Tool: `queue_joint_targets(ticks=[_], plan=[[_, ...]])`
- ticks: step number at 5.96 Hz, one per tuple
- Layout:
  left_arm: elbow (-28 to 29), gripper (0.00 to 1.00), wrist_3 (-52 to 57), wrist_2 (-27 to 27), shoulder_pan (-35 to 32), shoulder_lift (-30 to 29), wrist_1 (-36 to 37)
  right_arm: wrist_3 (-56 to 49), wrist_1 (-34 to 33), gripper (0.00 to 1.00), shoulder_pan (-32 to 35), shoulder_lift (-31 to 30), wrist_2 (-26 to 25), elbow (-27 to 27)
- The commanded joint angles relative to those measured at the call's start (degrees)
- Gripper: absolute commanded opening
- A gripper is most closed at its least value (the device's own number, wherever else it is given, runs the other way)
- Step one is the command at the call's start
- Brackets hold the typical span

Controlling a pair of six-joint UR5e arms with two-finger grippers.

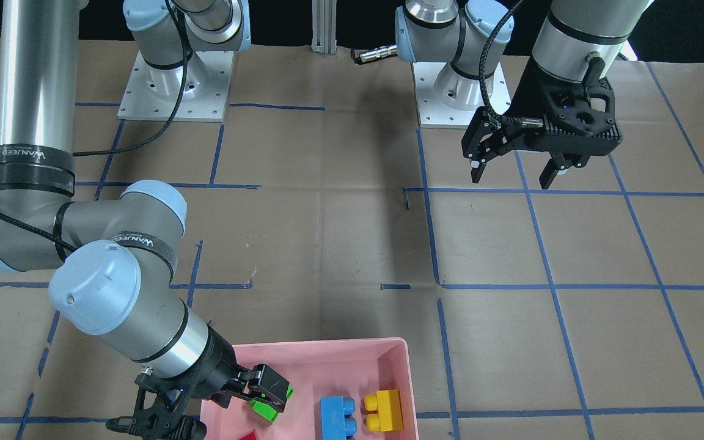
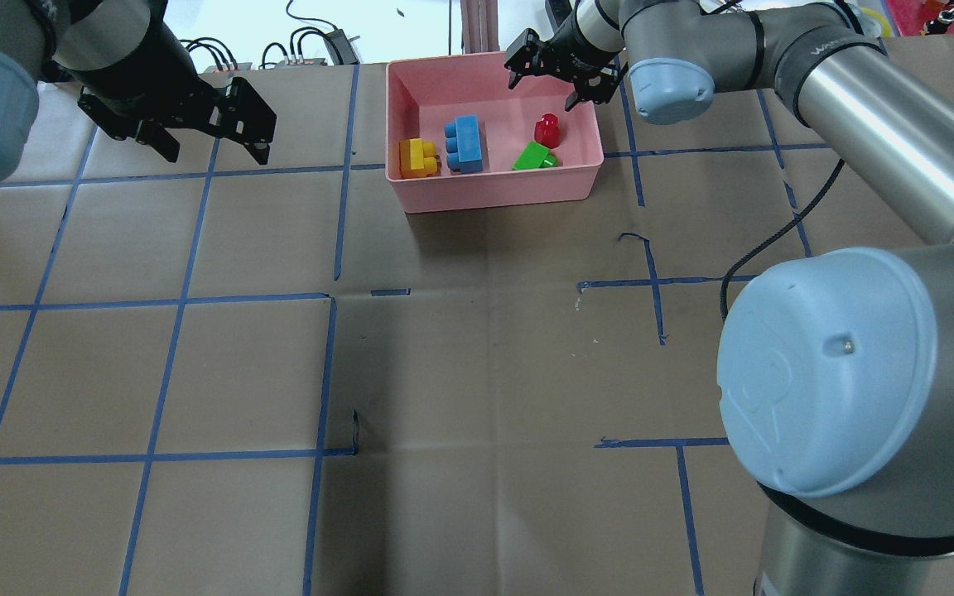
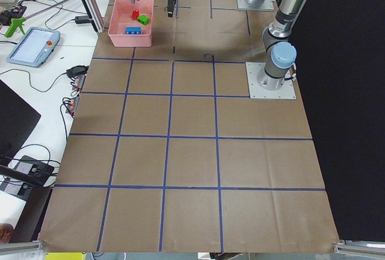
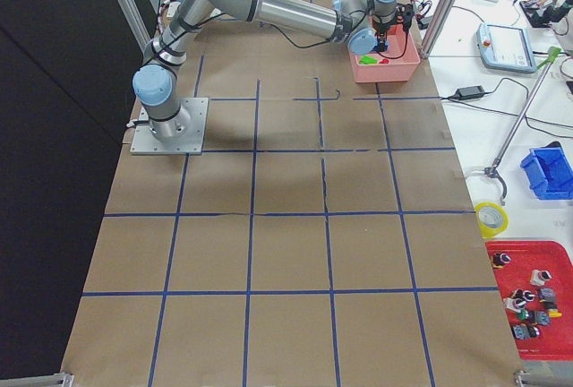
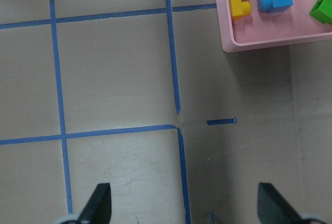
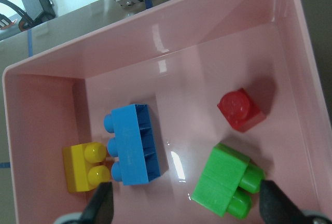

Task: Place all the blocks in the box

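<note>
All four blocks are in the box [image 2: 493, 197]. The pink tray sits at the far edge of the table [image 2: 477, 372], away from the robot's bases. On the tray floor the yellow block [image 2: 417, 157] lies just beside the light blue block [image 2: 465, 142], so close they look to be touching. Over on the other side the small red block [image 2: 546, 130] stands studs up, with the green block [image 2: 535, 156] on its side just in front of it.

The right gripper [image 2: 561, 79] hangs over the box above the red and green pair. Its fingers are spread wide and have hold of nothing; the wrist camera shows both fingertips well apart, with the green block lying free between them on the tray floor.

The left gripper [image 1: 511, 180] hovers over bare brown paper and blue tape lines [image 2: 187, 302], well apart from the box. Its fingers are parted wide too, and it is empty.
</note>
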Motion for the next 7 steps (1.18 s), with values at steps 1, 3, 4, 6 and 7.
queue_joint_targets(ticks=[1,3,4,6,7], plan=[[0.0,0.99,-0.1,0.0,0.1,0.1,0.0,-2.7,3.4,1.0,-0.3,-1.4,-0.6,-0.5],[0.0,0.99,3.2,0.1,0.2,0.1,-0.1,-16.0,17.7,1.0,-3.0,-7.2,-10.0,-0.3],[0.0,0.99,3.2,0.1,0.1,0.1,-0.2,-18.7,25.3,1.0,-4.5,-11.1,-13.1,0.1],[0.0,0.99,3.4,0.1,1.3,0.2,-0.2,-19.1,40.9,1.0,-4.7,-19.0,-13.9,0.8],[0.0,0.99,3.4,0.0,1.3,0.2,-0.3,-19.3,41.5,1.0,-4.6,-23.0,-14.4,2.3]])
